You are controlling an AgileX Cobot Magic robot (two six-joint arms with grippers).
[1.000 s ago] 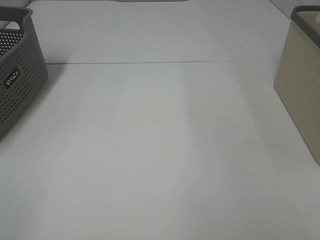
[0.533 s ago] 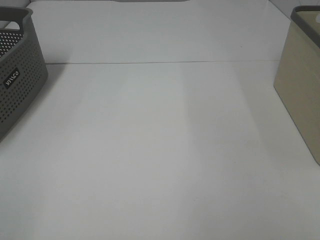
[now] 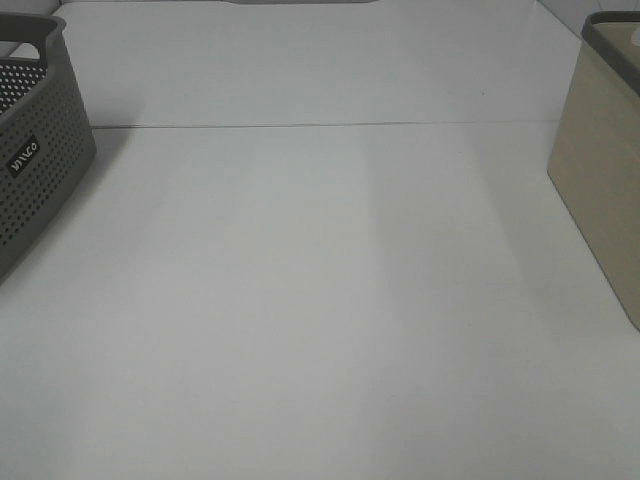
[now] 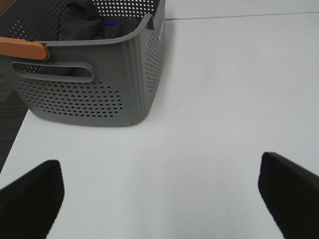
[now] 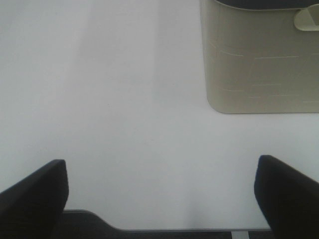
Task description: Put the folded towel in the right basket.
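The beige right basket (image 3: 602, 160) stands at the table's right edge; it also shows in the right wrist view (image 5: 259, 55). No folded towel lies on the table. Dark cloth with a blue patch (image 4: 87, 22) lies inside the grey perforated left basket (image 4: 89, 84), which also shows in the high view (image 3: 35, 140). My left gripper (image 4: 159, 199) is open and empty above the bare table in front of the grey basket. My right gripper (image 5: 159, 196) is open and empty near the table's front edge, short of the beige basket. Neither gripper shows in the high view.
The white table (image 3: 320, 300) has a seam line (image 3: 320, 125) running across its far part. An orange handle piece (image 4: 22, 50) sits on the grey basket's rim. The table's front edge (image 5: 164, 230) shows in the right wrist view.
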